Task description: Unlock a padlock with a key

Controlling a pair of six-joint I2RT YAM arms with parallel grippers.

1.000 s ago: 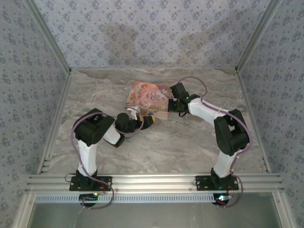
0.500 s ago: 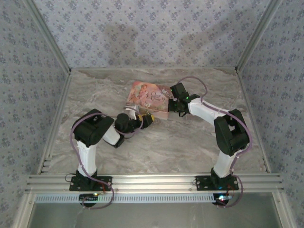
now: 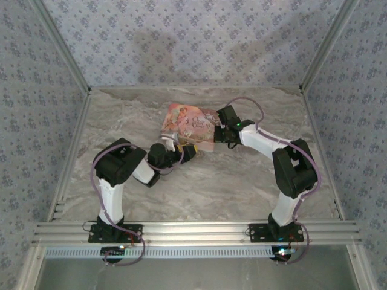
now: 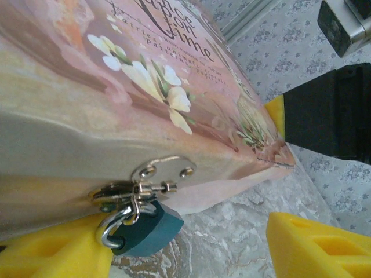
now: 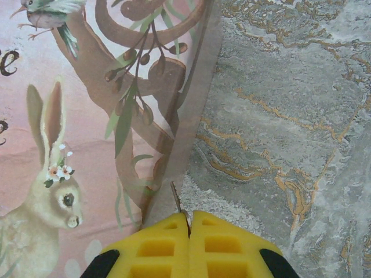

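Beneath the hasp (image 4: 165, 171), padlock (image 4: 145, 230) slants down-right; gripped key (image 5: 176, 198) points toward box (image 5: 87, 116).

A pink book-shaped box (image 3: 184, 121), its lid painted with a rabbit (image 5: 55, 200) and flowers, lies toward 12 o'clock on the marble-patterned table (image 3: 242, 187), ringed by floral-papered walls (image 3: 193, 36).

walls (image 3: 193, 42): blue floral paper | tabletop (image 3: 230, 181): grey marble | frame (image 3: 199, 231): aluminium

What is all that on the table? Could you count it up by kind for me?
Robot arms: 2 (left, right)
Pink box: 1
Padlock: 1
Key: 1
Total: 5
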